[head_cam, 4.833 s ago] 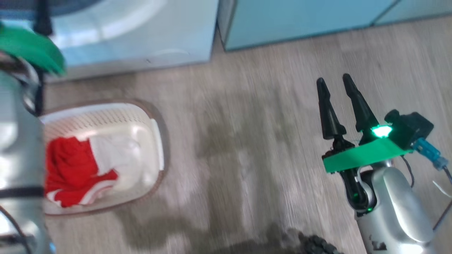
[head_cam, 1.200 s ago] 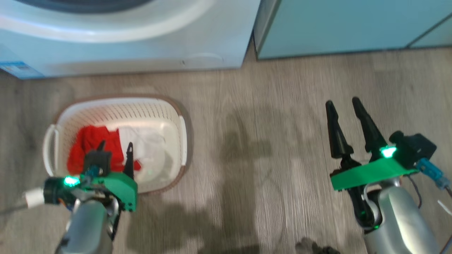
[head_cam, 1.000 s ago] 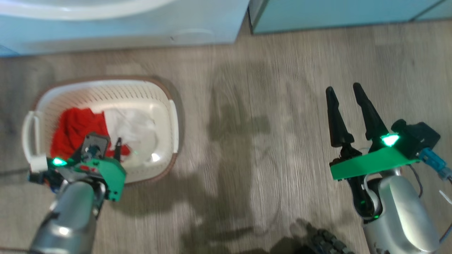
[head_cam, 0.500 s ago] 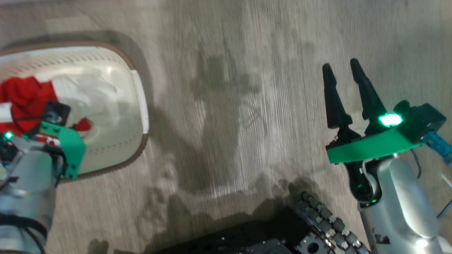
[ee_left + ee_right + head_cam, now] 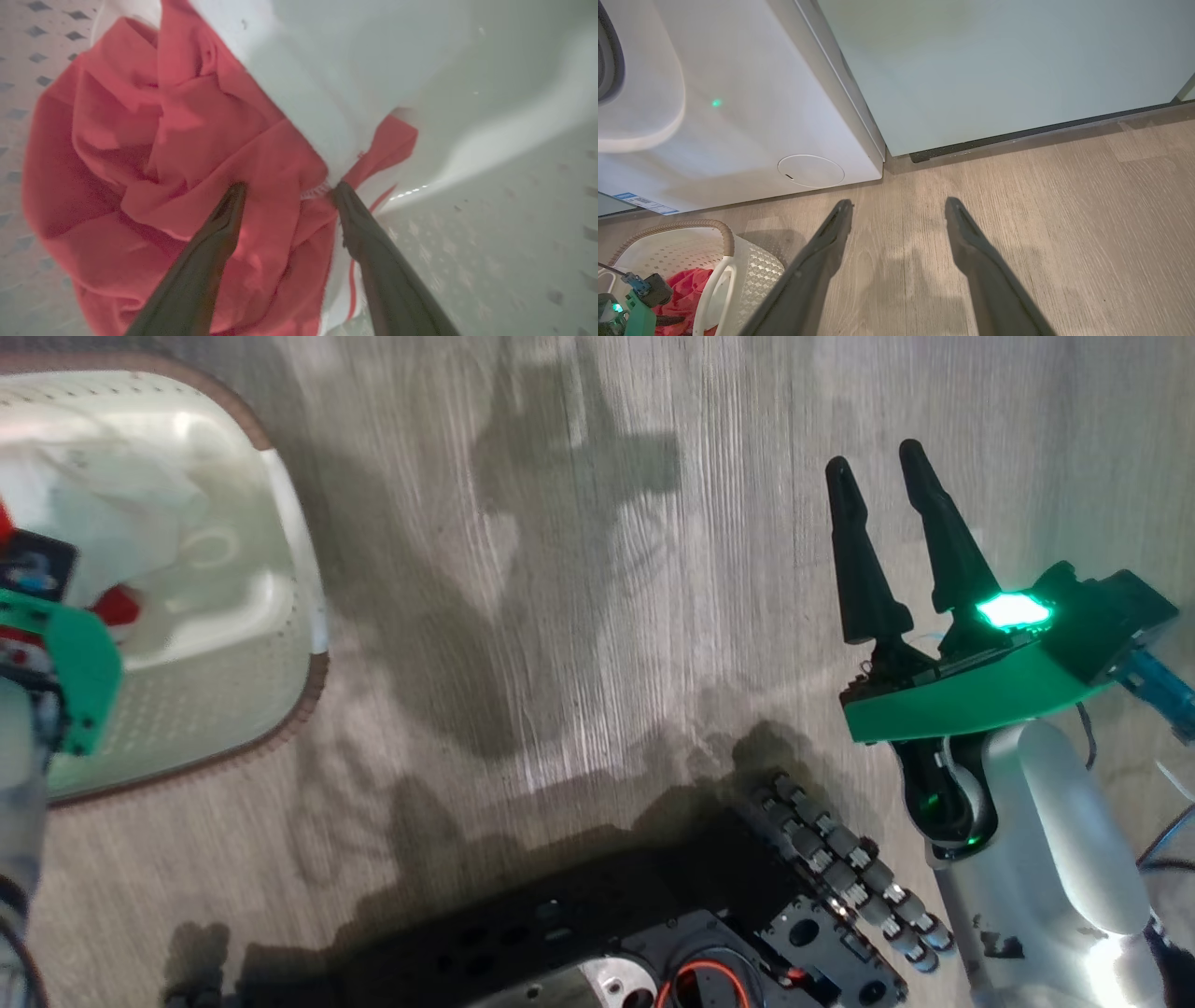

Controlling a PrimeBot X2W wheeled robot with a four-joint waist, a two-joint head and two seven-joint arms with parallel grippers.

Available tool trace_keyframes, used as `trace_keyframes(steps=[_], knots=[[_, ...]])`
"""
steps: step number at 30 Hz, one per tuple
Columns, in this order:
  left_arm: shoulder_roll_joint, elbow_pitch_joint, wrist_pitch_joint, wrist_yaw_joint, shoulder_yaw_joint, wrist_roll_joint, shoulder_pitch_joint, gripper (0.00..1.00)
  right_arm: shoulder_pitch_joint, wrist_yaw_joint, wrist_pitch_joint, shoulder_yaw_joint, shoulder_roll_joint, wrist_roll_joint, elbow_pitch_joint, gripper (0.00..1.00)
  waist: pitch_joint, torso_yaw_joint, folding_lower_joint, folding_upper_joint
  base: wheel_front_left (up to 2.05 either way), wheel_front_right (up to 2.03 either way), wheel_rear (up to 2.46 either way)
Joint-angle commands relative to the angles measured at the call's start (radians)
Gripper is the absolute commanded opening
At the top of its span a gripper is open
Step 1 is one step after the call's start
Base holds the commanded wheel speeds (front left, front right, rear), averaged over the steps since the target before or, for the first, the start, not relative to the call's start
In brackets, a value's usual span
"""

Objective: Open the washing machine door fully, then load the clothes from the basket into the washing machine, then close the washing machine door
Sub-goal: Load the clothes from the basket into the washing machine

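basket upright on floor, cream perforated walls, brown woven-look rim. clothes inside it: crumpled red cloth, white piece draped over one side, white stripe trim showing. washing machine white, near the basket, blue sticker low on front.

Grey wood-grain floor — a pale teal cabinet stands on it.

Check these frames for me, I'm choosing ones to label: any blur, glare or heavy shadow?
Head view: mostly sharp, heavy robot shadows across the floor, green lamp blown out. Left wrist view: the clothes close and soft-focused. Right wrist view: crisp, a green glint on the washing machine.
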Motion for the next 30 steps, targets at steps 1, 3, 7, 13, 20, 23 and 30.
trace_keyframes(steps=[1,3,7,13,20,23,30], knots=[[0.063,0.002,0.014,0.022,0.013,0.008,0.005,1.0,0.034,0.0,-0.009,0.018,-0.002,0.012,-0.032,1.0,0.034,-0.018,-0.0001,0.0001,0.0,0.0,0.0],[0.07,0.003,0.021,0.034,0.006,0.011,-0.001,1.0,0.042,0.0,-0.009,0.018,-0.002,0.011,-0.035,1.0,0.04,-0.018,-0.0001,0.0001,0.0,0.0,0.0],[0.077,0.005,0.031,0.037,-0.006,0.014,-0.018,1.0,0.058,0.0,-0.009,0.021,-0.002,0.005,-0.039,1.0,0.055,-0.014,-0.0001,0.0001,0.0,0.0,0.0],[0.072,0.007,0.042,0.029,-0.026,0.018,-0.045,1.0,0.062,0.0,-0.009,0.02,-0.002,0.001,-0.046,1.0,0.074,-0.006,-0.0001,0.0001,0.0,0.0,0.0],[0.063,0.009,0.075,0.023,-0.052,0.022,-0.074,1.0,0.063,0.0,-0.009,0.013,-0.002,-0.009,-0.052,1.0,0.088,0.003,-0.0001,0.0001,0.0,0.0,0.0],[0.067,0.009,0.11,0.017,-0.061,0.018,-0.079,1.0,0.069,0.0,-0.009,0.017,-0.002,-0.009,-0.063,1.0,0.09,0.003,-0.0001,0.0001,0.0,0.0,0.0],[0.068,0.01,0.161,-0.005,-0.081,0.015,-0.085,1.0,0.08,0.0,-0.009,0.022,-0.002,-0.013,-0.081,1.0,0.093,0.003,-0.0001,0.0001,0.0,0.0,0.0]])
